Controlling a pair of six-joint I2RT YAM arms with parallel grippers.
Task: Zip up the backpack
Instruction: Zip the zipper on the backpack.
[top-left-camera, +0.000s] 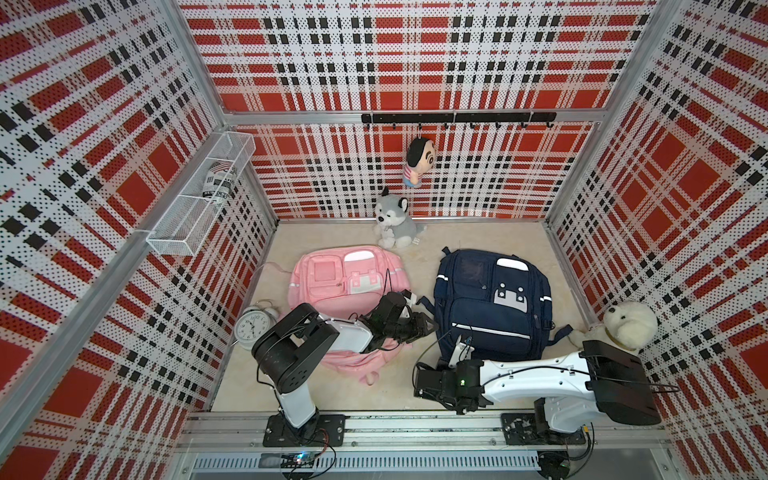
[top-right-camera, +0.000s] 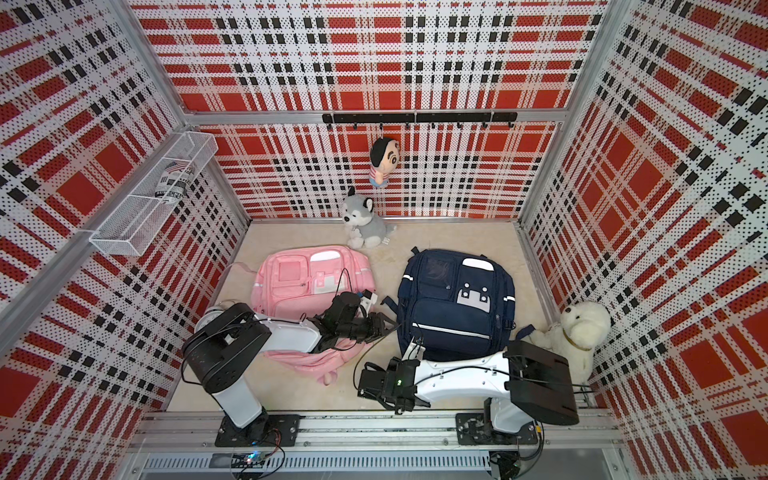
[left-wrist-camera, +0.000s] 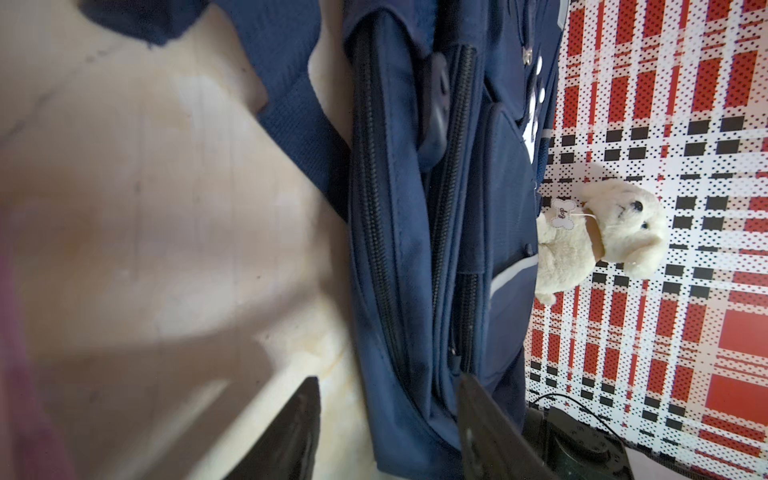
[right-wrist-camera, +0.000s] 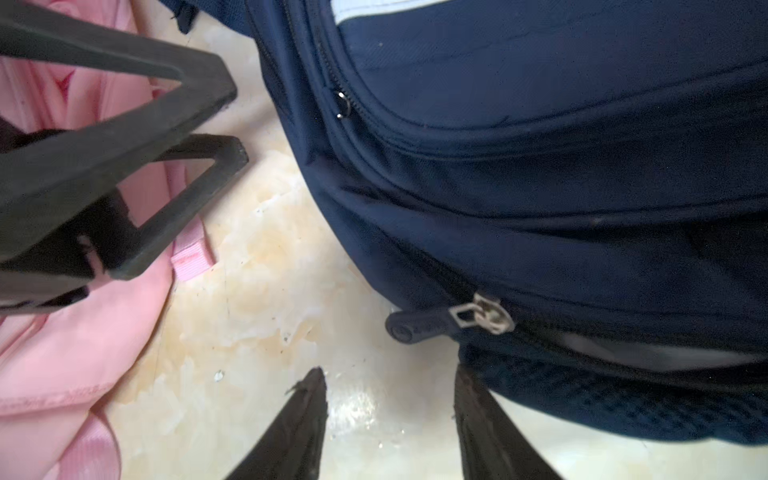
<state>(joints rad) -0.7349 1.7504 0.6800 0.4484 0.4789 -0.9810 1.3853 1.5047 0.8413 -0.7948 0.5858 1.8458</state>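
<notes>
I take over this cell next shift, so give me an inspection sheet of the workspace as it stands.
Surface: beige marbled tabletop.
Job's things: navy backpack lying flat, zip gaping beside its zipper pull.
Clutter: pink backpack, alarm clock, husky plush, white dog plush.
Grippers: left gripper open beside the navy backpack; right gripper open, fingers short of the zipper pull.
Cables: black cable arcs over the pink backpack.
Surroundings: plaid walls, wire basket, hook rail with hanging doll.

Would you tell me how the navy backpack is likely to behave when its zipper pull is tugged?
The navy backpack looks soft and creased, so it probably buckles. It lies on a glossy tabletop, so it may slide.
</notes>
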